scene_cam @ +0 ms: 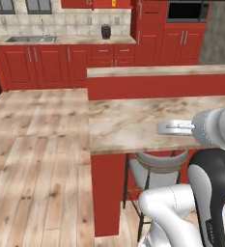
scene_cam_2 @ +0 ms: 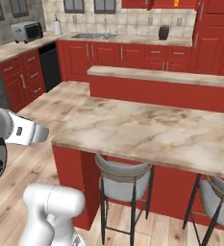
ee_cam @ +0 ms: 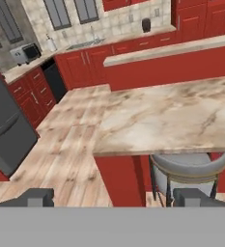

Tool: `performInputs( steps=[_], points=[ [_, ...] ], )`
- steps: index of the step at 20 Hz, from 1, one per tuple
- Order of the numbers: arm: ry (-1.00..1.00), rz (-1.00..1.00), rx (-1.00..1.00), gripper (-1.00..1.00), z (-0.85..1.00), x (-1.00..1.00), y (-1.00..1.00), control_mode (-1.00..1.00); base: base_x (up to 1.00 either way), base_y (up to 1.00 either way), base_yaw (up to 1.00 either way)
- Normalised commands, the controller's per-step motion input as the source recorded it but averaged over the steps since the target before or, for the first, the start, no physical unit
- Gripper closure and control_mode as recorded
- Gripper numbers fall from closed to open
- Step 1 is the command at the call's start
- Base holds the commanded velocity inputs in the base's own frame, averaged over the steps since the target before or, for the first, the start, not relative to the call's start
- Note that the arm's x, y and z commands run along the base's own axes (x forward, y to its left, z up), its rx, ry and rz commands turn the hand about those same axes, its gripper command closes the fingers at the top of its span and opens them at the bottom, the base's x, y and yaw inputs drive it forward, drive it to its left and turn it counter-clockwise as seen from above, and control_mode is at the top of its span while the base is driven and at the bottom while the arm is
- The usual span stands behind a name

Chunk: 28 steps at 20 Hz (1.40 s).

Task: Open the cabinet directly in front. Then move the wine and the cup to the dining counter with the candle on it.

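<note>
The gripper (ee_cam: 113, 197) hung above the wood floor (ee_cam: 65, 154) just off the near corner of the dining counter (ee_cam: 172, 120), its two dark fingertips (ee_cam: 36, 197) set far apart with nothing between them. The long marbled bar top stood on its red base, and a grey round stool (ee_cam: 189, 166) was tucked under its near edge; in the right base view the same counter (scene_cam_2: 147, 129) had one stool (scene_cam_2: 123, 175) under it and a second stool (scene_cam_2: 219, 197) at the frame's right edge. Behind the bar ran a higher red ledge (scene_cam: 157, 77) with its own marbled top. Along the far wall stood low red cabinets (scene_cam_2: 108, 55) under a worktop (scene_cam_2: 132, 38) backed by beige tiles, with a sink (scene_cam_2: 93, 35) let into it and a small dark appliance (scene_cam_2: 164, 32) standing to the sink's right. A toaster (scene_cam_2: 27, 31) sat on the side worktop, with a black dishwasher front (scene_cam_2: 50, 65) below that worktop's corner. Only the bottom edge of the cabinet (scene_cam_2: 147, 4) on the wall was visible, with a small yellow patch (scene_cam_2: 176, 3) against it that could not be identified. In the left base view the white arm (scene_cam: 205, 128) reached over the counter's near edge.
</note>
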Motion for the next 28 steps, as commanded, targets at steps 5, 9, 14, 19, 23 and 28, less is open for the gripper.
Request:
performInputs(
  steps=[5, 9, 14, 19, 23, 28],
  points=[
    [0.00, 0.00, 0.00, -1.00, 0.00, 0.00, 0.00, 1.00, 0.00, 1.00, 0.00],
    [0.00, 0.00, 0.00, -1.00, 0.00, 0.00, 0.00, 1.00, 0.00, 1.00, 0.00],
    [0.00, 0.00, 0.00, -1.00, 0.00, 0.00, 0.00, 1.00, 0.00, 1.00, 0.00],
    [0.00, 0.00, 0.00, -1.00, 0.00, 0.00, 0.00, 1.00, 0.45, 1.00, -0.03],
    [0.00, 0.00, 0.00, -1.00, 0.00, 0.00, 0.00, 1.00, 1.00, 0.69, -0.14],
    [0.00, 0.00, 0.00, -1.00, 0.00, 0.00, 0.00, 1.00, 1.00, 0.38, -0.21]
  ],
)
